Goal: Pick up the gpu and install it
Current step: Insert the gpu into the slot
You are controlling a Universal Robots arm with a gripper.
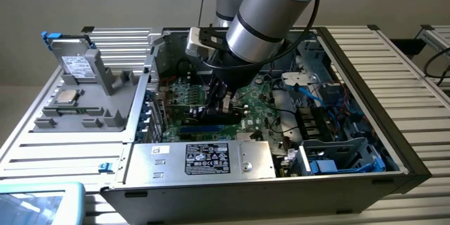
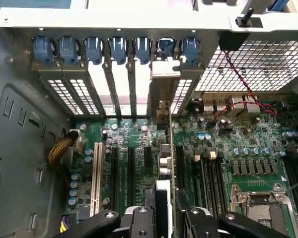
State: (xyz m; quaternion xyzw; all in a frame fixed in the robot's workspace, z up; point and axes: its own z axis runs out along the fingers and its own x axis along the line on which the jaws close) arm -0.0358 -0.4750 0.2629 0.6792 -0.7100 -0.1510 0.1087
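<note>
The gpu (image 2: 170, 148) stands on edge over the green motherboard (image 2: 134, 134) inside the open computer case (image 1: 365, 104). Its silver end bracket (image 2: 165, 82) lies against the row of rear slot openings, beside the blue latches (image 2: 114, 49). My gripper (image 2: 166, 215) is shut on the card's near end, one finger on each face. In the exterior view the gripper (image 1: 223, 101) reaches down into the middle of the case, with the gpu's black cooler (image 1: 211, 113) just above the board. Whether the card's lower edge sits in a slot is hidden.
A silver power supply (image 1: 211, 159) with a black label fills the case's front. A drive cage (image 1: 338, 156) and blue cables lie at the exterior view's right. A grey fixture (image 1: 77, 93) holding parts stands outside, at the left. A CPU socket (image 2: 258, 203) and a yellow cable bundle (image 2: 59, 151) flank the slots.
</note>
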